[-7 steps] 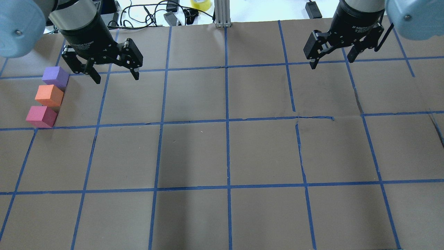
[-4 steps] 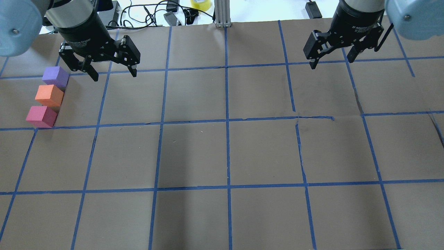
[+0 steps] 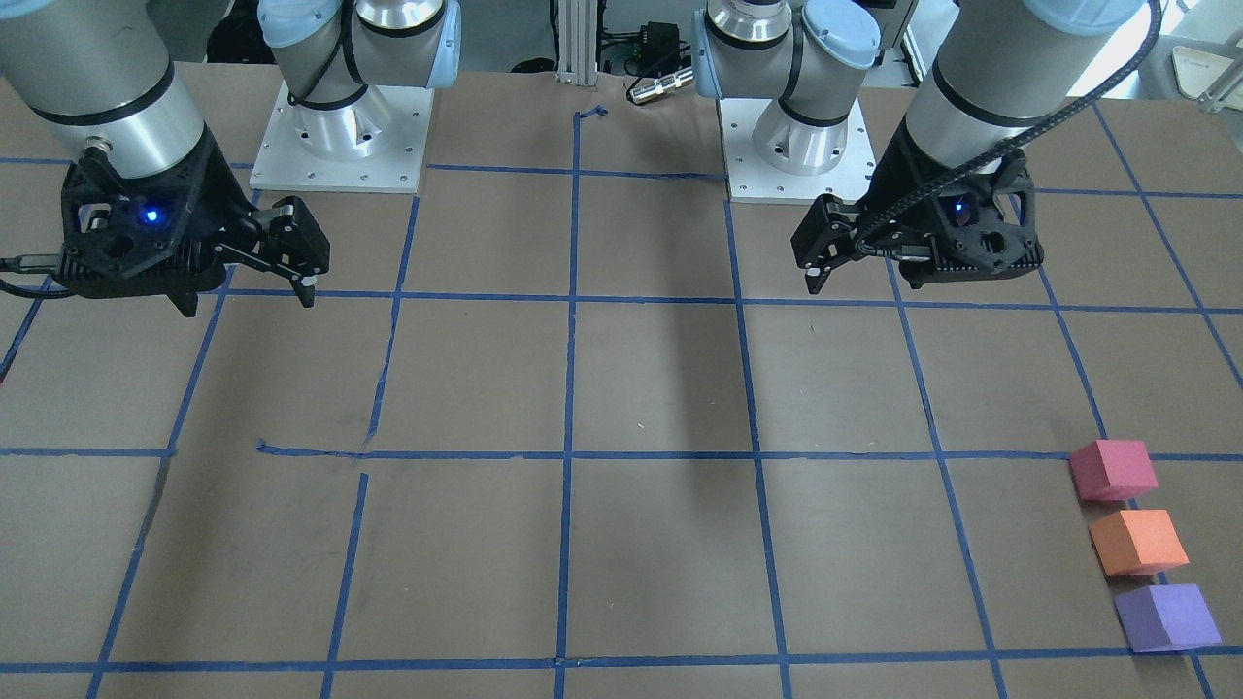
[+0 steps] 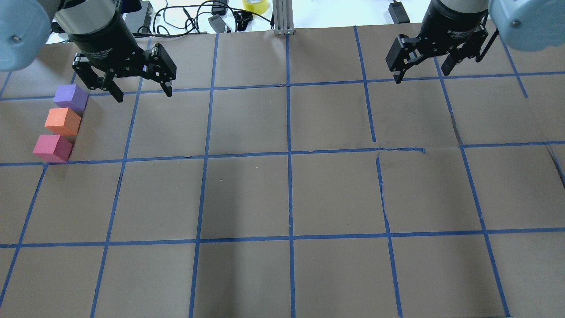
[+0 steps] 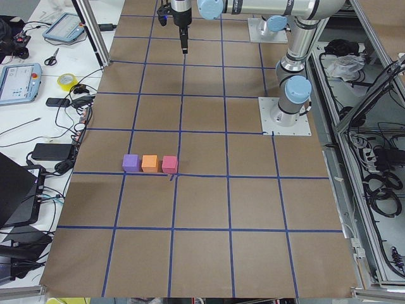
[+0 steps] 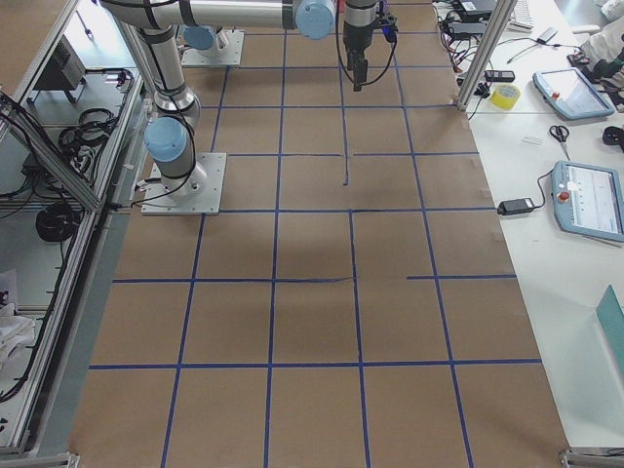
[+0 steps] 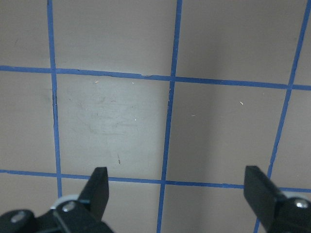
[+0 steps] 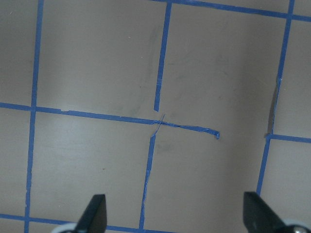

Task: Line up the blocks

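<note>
Three blocks in a row, both grippers empty

Three blocks, purple, orange and pink, lie in one straight row near the table's end on the robot's left. They sit close together, though I cannot tell whether they touch. The left gripper hangs high above the table, well clear of the blocks, fingers spread wide with nothing between them. The right gripper is well apart on the other side, likewise spread and empty. The line looks finished, so the step in hand is probably clearing away. The left arm can swing off without rising first, because its fingers are already far too high to brush the row.
</note>
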